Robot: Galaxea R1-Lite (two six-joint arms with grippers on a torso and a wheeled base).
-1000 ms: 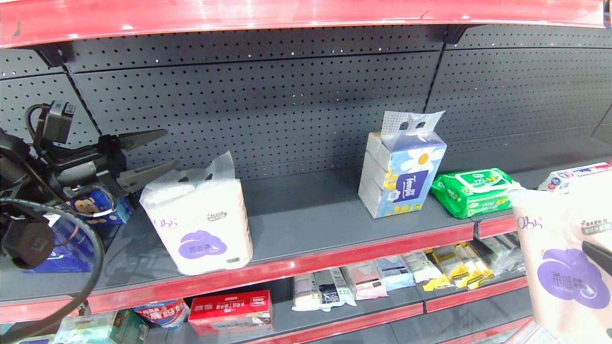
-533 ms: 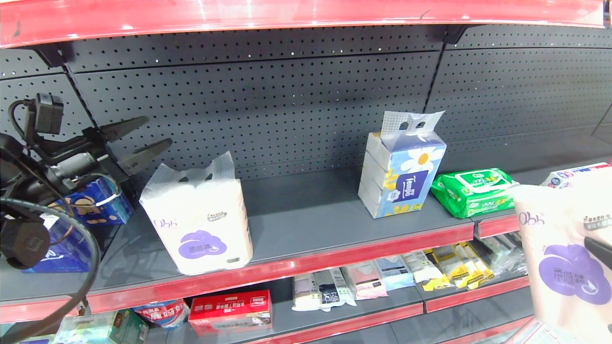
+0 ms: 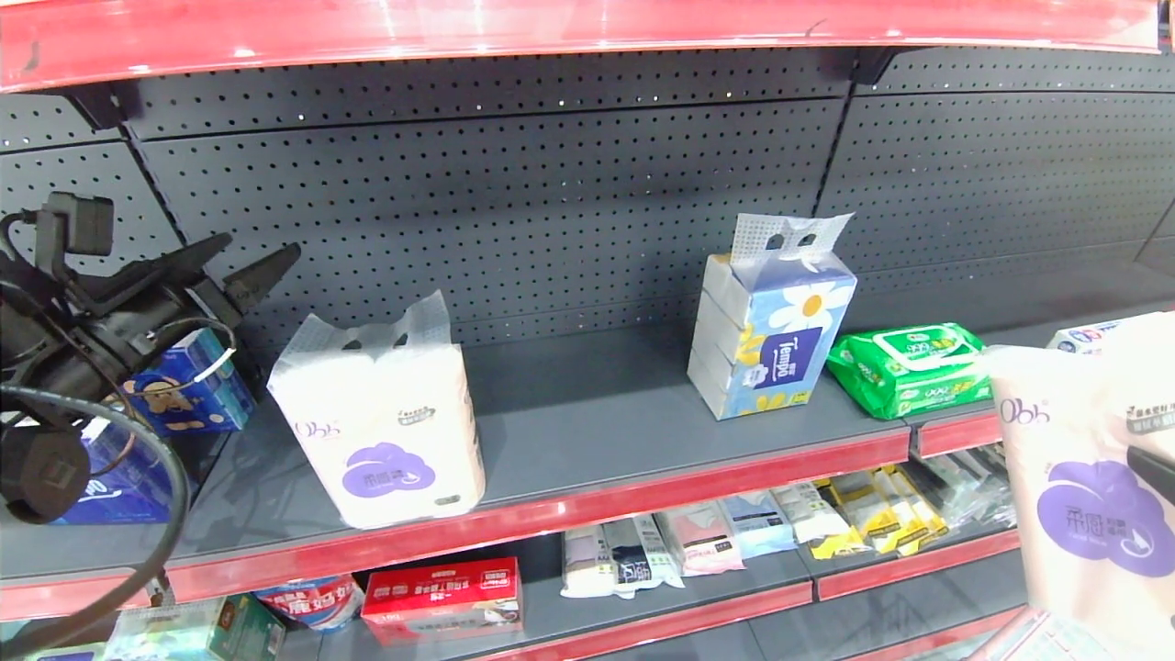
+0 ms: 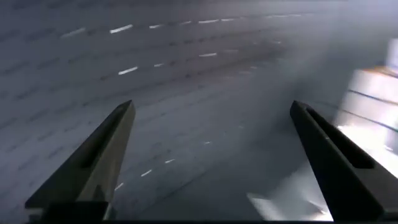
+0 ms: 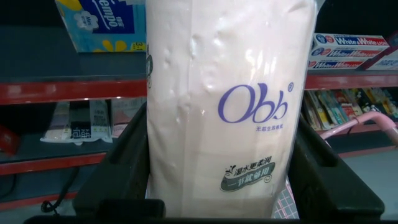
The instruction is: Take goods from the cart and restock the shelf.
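Two purple-marked white tissue packs: shelved pack (image 3: 381, 422) on the grey shelf (image 3: 587, 413), held pack (image 3: 1092, 487) in my right gripper (image 5: 224, 124).

Right jaws are clamped on either side of the held pack, which stands upright between them, low at the right and nearer to me than the shelf's red front edge. My left gripper (image 3: 260, 246) hangs at the far left above the shelf, jaws spread wide with nothing between them. It points at the pegboard back wall (image 3: 514, 184), up and left of the shelved pack and apart from it. The shelved pack stands upright near the front edge. Further right on the same shelf, a blue flower-print tissue pack (image 3: 776, 335) stands upright, with a green wet-wipes pouch (image 3: 904, 367) just beside it. Under my left gripper sit blue boxes (image 3: 188, 386).
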